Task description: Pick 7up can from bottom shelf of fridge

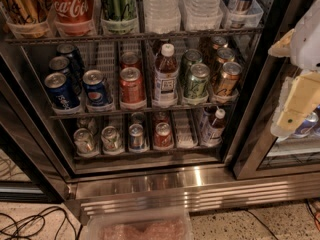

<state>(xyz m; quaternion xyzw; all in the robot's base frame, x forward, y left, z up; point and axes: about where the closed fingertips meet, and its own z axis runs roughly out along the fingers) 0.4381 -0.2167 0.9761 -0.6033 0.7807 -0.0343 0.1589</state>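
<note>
**7up can low left, gripper off to the right**

The 7up can (pixel 111 138) stands upright, second from the left on the bottom shelf (pixel 150 154) of the fridge (pixel 200 176), close between neighbouring cans. It is probably light, thin-walled and slick, best squeezed gently across the body. The gripper (pixel 292 106) hangs well apart, higher and right; it is wide open.

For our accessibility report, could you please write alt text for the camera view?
A drinks fridge holds racks of cans and bottles; the 7up can stands second from left on the bottom shelf. The tool hangs at the right edge, apart from the can.
</note>
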